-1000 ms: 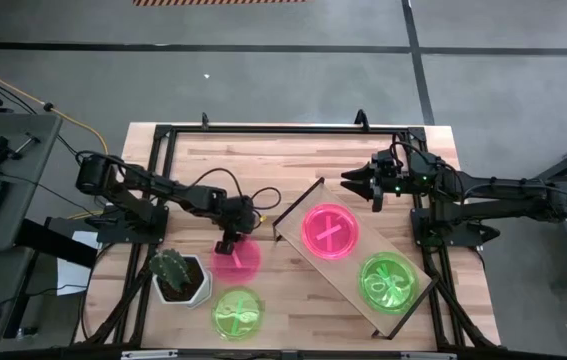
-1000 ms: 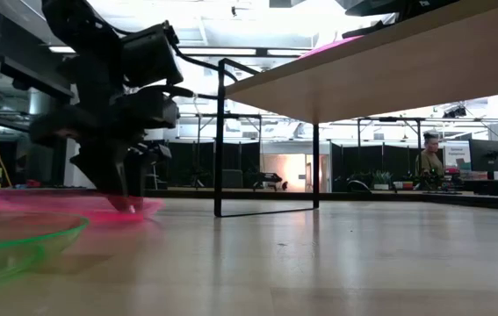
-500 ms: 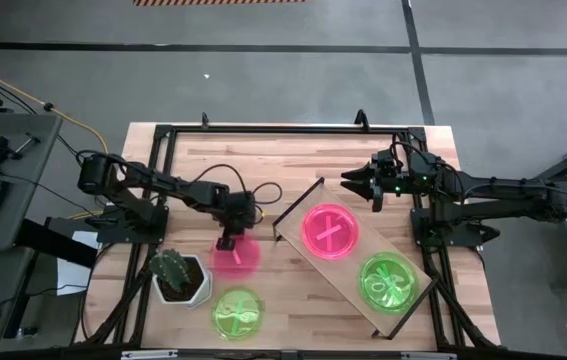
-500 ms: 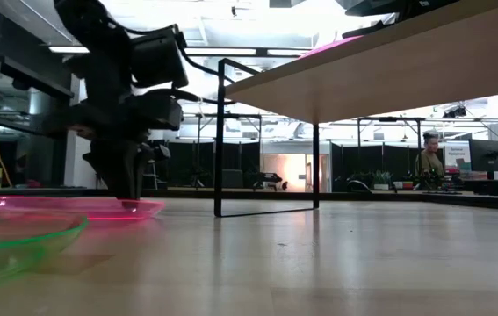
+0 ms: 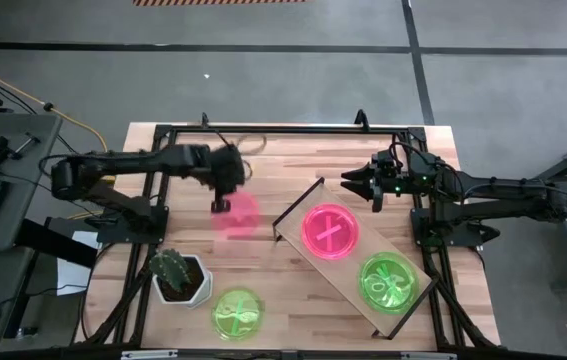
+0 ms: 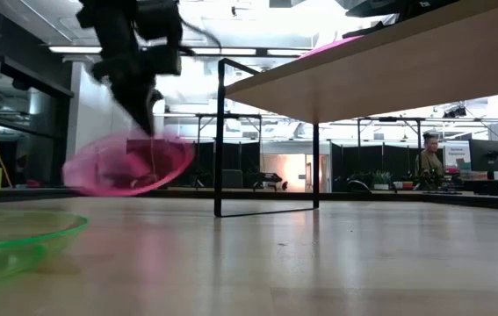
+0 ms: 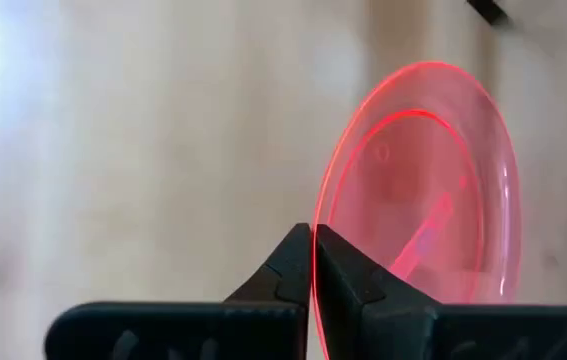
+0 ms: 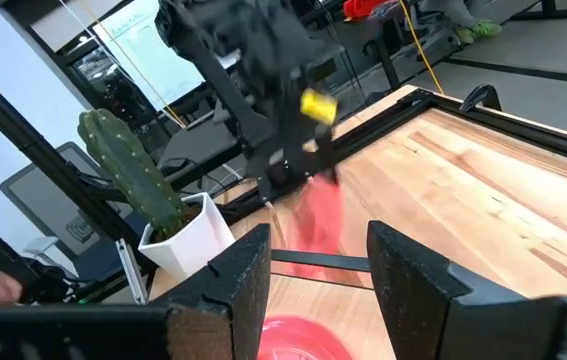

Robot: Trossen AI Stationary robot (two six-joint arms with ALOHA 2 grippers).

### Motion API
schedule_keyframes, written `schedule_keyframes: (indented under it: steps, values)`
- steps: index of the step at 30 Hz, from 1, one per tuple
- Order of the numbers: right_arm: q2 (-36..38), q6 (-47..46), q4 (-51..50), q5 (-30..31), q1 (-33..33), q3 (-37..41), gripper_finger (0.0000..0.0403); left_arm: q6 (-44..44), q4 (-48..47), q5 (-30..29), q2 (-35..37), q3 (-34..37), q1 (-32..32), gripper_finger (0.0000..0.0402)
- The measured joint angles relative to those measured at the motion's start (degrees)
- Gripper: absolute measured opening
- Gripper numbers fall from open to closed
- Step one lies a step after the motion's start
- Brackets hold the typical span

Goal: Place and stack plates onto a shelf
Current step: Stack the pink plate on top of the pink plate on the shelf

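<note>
Up off the table, the left gripper [image 5: 221,203] pinches the rim of a pink plate [image 5: 238,214] between its closed fingers [image 7: 293,272]; in the low view the plate [image 6: 128,164] hangs tilted below the gripper [image 6: 149,125], clear of the tabletop [image 6: 319,263]. The left wrist view shows the plate [image 7: 418,185] as a broad oval, its rim between the fingertips, its centre bar faintly visible. On the shelf [image 5: 303,207], which lies diagonally across the table's right half, sit a pink plate with a cross mark [image 5: 331,231] and, further along, a green plate [image 5: 389,280]. Another green plate [image 5: 237,312] rests on the table near the front edge, just beside the white pot with a cactus [image 5: 177,277] (blurred at the near left of the low view). The right gripper [image 5: 347,181] hovers beyond the shelf's far end, fingers [image 8: 238,275] apart, holding nothing.
</note>
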State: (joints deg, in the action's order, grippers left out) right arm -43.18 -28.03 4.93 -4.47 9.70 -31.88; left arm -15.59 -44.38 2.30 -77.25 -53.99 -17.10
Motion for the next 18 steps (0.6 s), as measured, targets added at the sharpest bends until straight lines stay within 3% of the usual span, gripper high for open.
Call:
schedule_keyframes:
  steps: [6, 10, 14, 18]
  values:
    - [0.0, 0.0, 0.0, 0.0, 0.0, 0.0, 0.0151, 2.0, -2.5, -9.8, 6.6, -7.8, -5.9, 0.0000]
    - [0.0, 0.0, -0.1, 0.0, 0.0, 0.0, 0.0151, 8.6, -2.3, -13.3, 8.9, -15.7, -7.8, 0.0000]
    - [0.1, -0.4, -0.1, 2.6, 0.0, 0.0, 0.0151, 15.5, -1.6, -13.4, 8.6, -23.9, -6.5, 0.0000]
    - [0.8, -2.8, 0.5, 8.3, 0.1, 0.0, 0.0151, 20.1, -0.5, -13.2, 6.8, -29.3, -1.1, 0.0000]
